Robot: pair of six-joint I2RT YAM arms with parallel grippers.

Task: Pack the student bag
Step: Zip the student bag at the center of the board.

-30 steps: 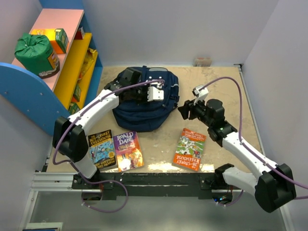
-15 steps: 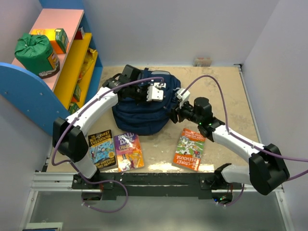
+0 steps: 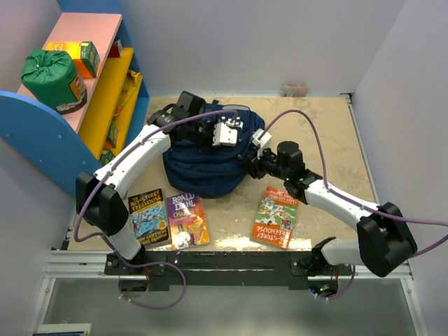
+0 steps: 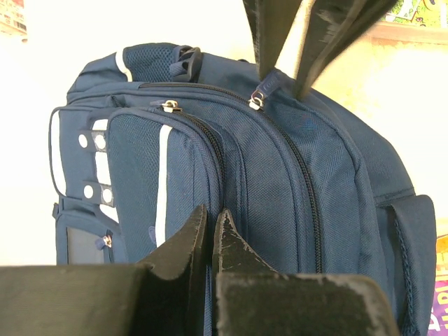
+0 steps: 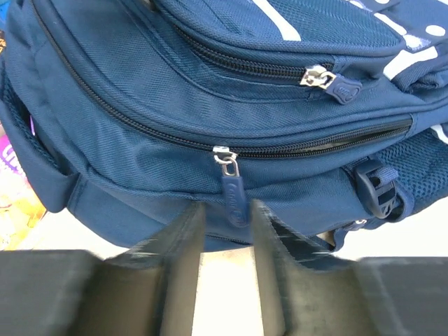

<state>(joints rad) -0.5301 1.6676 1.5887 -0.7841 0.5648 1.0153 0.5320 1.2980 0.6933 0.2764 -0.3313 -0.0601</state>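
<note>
The student bag (image 3: 206,164) lies on its back mid-table, directly ahead of the right gripper (image 5: 225,210) and under the left gripper (image 4: 212,213), its main zip partly open. The main compartment's zipper pull (image 5: 233,196) hangs between the right gripper's fingers, which stand apart on either side of it and do not look to be pinching it yet. A second ago this gripper hung well off to the bag's side with wider jaws; it has since swung in to the zip and begun narrowing. The left gripper is pressed together against the front-pocket fabric as before; whether a fold is caught, I cannot tell. Likely meaning: one arm steadies the bag, the other is about to unzip. Behind both grippers, three books (image 3: 185,219) wait unpacked
</note>
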